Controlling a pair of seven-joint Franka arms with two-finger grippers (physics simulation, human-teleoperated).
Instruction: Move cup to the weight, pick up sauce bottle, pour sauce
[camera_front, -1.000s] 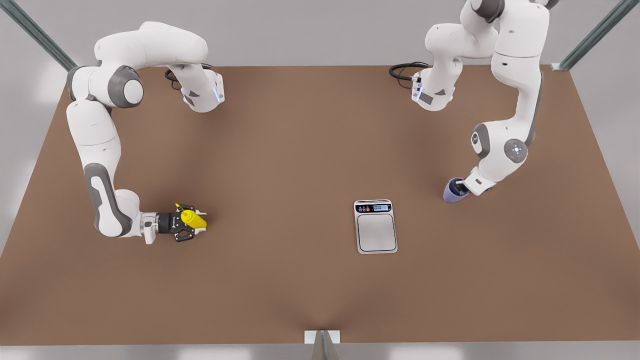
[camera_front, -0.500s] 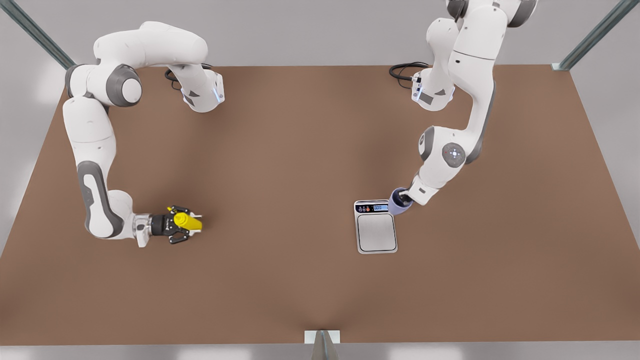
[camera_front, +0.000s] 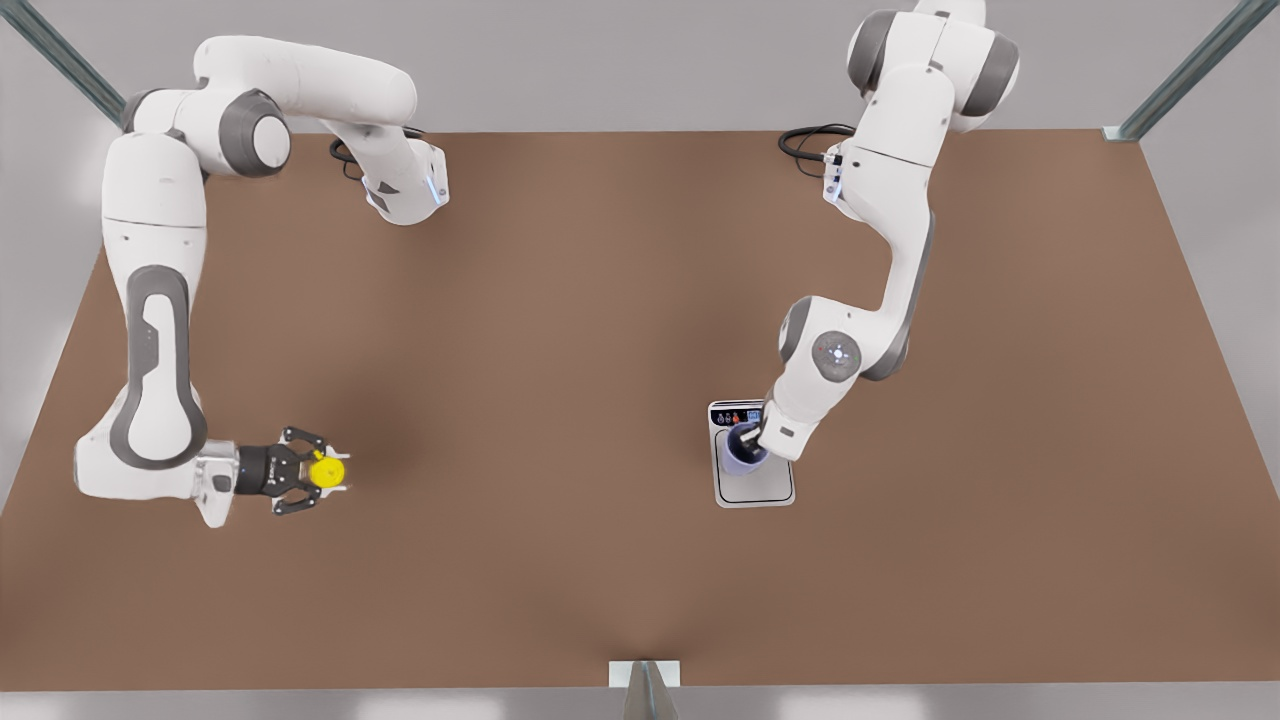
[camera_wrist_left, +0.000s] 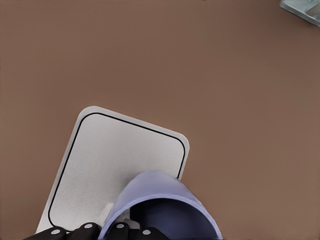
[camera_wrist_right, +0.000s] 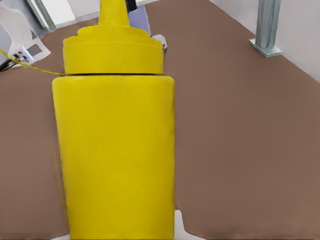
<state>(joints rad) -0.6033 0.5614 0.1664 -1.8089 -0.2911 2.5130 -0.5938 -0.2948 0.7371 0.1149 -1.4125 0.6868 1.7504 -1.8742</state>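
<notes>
Over the matte brown desk (camera_front: 560, 330), toward its near edge on the front view's right: left gripper (camera_front: 748, 445) gripping the lavender-blue cup (camera_front: 743, 452) at the rim, one finger dipping into the dark inside; cup sitting over the weight (camera_front: 768, 488). Weight showing as flat silver-grey rectangle, rounded corners, thin black outline on the platform (camera_wrist_left: 115, 160); display end partly hidden behind the arm. Cup (camera_wrist_left: 165, 205) smooth, tapered, cut off in the left wrist view; contact with platform hard to make out.

Near the desk's edge on the front view's left: right gripper (camera_front: 312, 471) clamping on the sauce bottle (camera_front: 327, 469), glossy yellow cylinder, stepped cap (camera_wrist_right: 114, 47), nozzle tip cut off.
</notes>
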